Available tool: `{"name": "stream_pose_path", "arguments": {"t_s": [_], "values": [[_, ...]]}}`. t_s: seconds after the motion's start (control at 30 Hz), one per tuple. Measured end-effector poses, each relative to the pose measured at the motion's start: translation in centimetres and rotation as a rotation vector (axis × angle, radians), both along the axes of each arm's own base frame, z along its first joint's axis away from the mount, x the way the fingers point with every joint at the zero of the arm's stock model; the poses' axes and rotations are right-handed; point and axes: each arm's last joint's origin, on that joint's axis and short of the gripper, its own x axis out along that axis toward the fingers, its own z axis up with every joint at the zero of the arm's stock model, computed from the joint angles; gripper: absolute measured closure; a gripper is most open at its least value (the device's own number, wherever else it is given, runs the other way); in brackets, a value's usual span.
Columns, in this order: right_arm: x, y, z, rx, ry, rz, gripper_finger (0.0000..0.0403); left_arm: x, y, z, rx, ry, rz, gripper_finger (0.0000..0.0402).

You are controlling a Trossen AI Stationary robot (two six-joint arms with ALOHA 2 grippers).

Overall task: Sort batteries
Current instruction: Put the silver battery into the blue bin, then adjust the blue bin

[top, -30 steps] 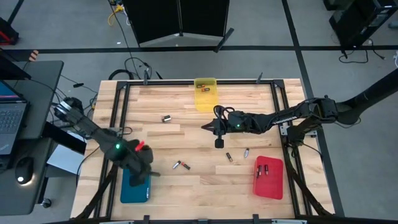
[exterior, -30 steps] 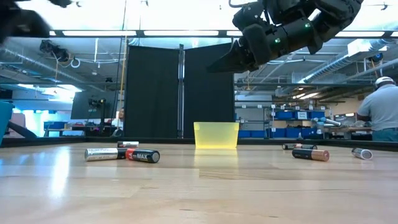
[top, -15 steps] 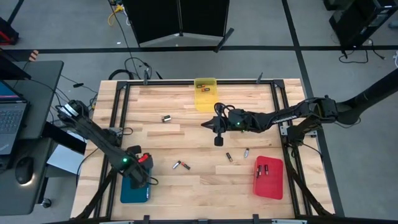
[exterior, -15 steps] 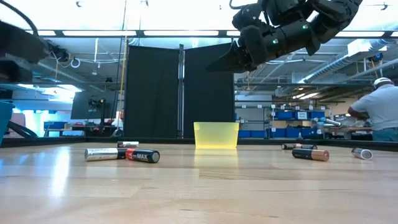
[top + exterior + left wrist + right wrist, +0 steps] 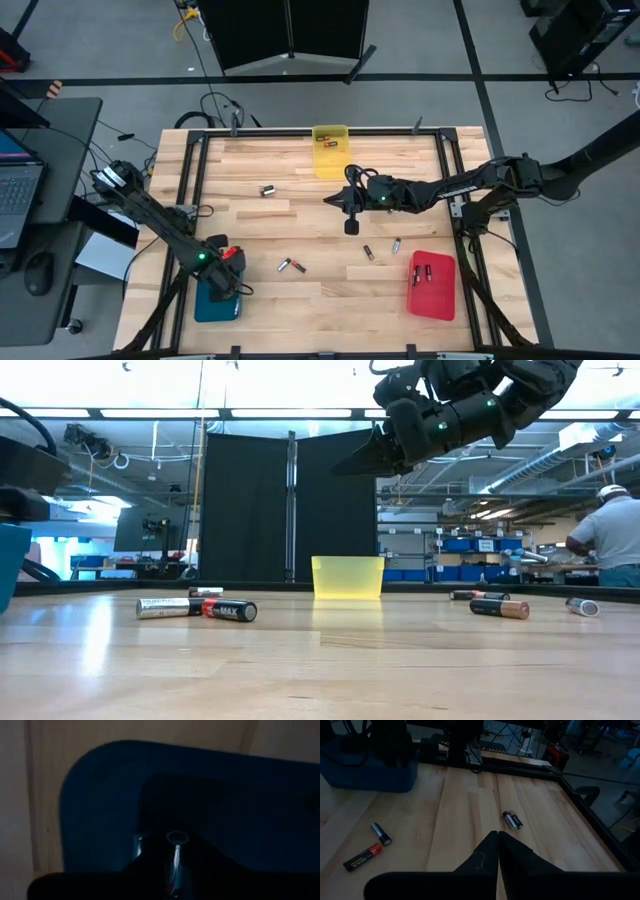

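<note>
My left gripper [image 5: 224,283] hangs over the blue tray [image 5: 212,308] at the table's near left and is shut on a battery [image 5: 175,851]. My right gripper [image 5: 331,201] hovers high above the table's middle, shut and empty; its closed fingertips [image 5: 498,836] point toward the left side. Loose batteries lie flat on the wood: two side by side toward the far left, a pair [image 5: 291,266] near the middle, and two others [image 5: 368,253] [image 5: 397,243] beside the red tray [image 5: 432,286]. The yellow tray [image 5: 331,150] and the red tray each hold batteries. My left gripper pinches a silvery battery between its two fingers, the cell lying along them. Its round end [image 5: 176,837] sticks out past the fingertips toward the blue tray's floor [image 5: 100,805]. The fingers come from above, pointing down into the tray. The rest of the cell is hidden by the fingers.
A dark frame rail [image 5: 195,215] runs along the table's left side near the blue tray, another [image 5: 452,215] along the right. Bare wood lies between the pair of batteries and the near edge. A person [image 5: 610,540] stands in the room beyond the table's far right.
My left gripper has moved toward the table's near edge and come down over the blue tray, still shut on its battery. My right gripper has kept its place above the middle.
</note>
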Motion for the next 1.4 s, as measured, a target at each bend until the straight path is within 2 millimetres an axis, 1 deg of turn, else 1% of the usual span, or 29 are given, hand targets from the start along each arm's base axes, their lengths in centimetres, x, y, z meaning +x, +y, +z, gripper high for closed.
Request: {"name": "stream_pose_path", "arguments": {"t_s": [0.2, 0.27, 0.37, 0.43, 0.53, 0.63, 0.73, 0.83, 0.9, 0.97, 1.03, 1.07, 1.23, 1.3, 1.4], "values": [[0.0, 0.0, 0.0, 0.000, 0.001, 0.000, 0.0388, 0.1, -0.1, 0.0, -0.016, -0.003, -0.001, 0.0350], [0.0, 0.0, 0.0, 0.001, 0.001, 0.000, 0.0384, 0.2, -0.2, 0.2, -0.027, -0.003, -0.004, 0.0329], [0.0, 0.0, 0.0, 0.015, -0.001, -0.005, 0.0370, 0.3, -0.4, 0.5, -0.040, -0.004, -0.004, 0.0279], [0.0, 0.0, 0.0, 0.021, -0.002, -0.007, 0.0360, 0.5, -0.5, 0.8, -0.045, -0.007, 0.000, 0.0252], [0.0, 0.0, 0.0, 0.022, -0.002, -0.007, 0.0347, 0.8, -0.8, 1.7, -0.044, -0.006, -0.002, 0.0234], [0.0, 0.0, 0.0, 0.024, -0.003, -0.008, 0.0336, 1.2, -1.2, 3.1, -0.037, -0.004, -0.022, 0.0233], [0.0, 0.0, 0.0, 0.025, -0.003, -0.009, 0.0328, 1.6, -1.5, 4.6, -0.026, -0.014, -0.028, 0.0241], [0.0, 0.0, 0.0, 0.031, -0.004, -0.011, 0.0325, 2.2, -1.8, 5.6, -0.032, -0.078, -0.035, 0.0265], [0.0, 0.0, 0.0, 0.032, -0.004, -0.011, 0.0328, 2.6, -1.8, 5.7, -0.047, -0.120, -0.033, 0.0295], [0.0, 0.1, 0.0, 0.045, -0.002, -0.013, 0.0333, 3.3, -1.8, 5.7, -0.074, -0.171, -0.047, 0.0335], [-0.1, 0.2, 0.2, 0.068, -0.007, -0.016, 0.0343, 4.3, -1.5, 5.6, -0.098, -0.236, -0.082, 0.0379], [-0.2, 0.4, 0.3, 0.075, -0.001, -0.015, 0.0348, 4.9, -1.3, 5.6, -0.108, -0.274, -0.100, 0.0389], [-0.8, 1.4, 0.6, 0.065, 0.034, -0.027, 0.0378, 7.6, 0.9, 5.0, -0.155, -0.437, -0.181, 0.0393], [-1.1, 1.8, 0.8, 0.052, 0.053, -0.046, 0.0387, 8.2, 1.8, 4.7, -0.171, -0.455, -0.197, 0.0397], [-1.6, 2.1, 1.2, 0.067, 0.067, -0.060, 0.0390, 8.4, 2.7, 4.4, -0.181, -0.447, -0.212, 0.0397]]}}
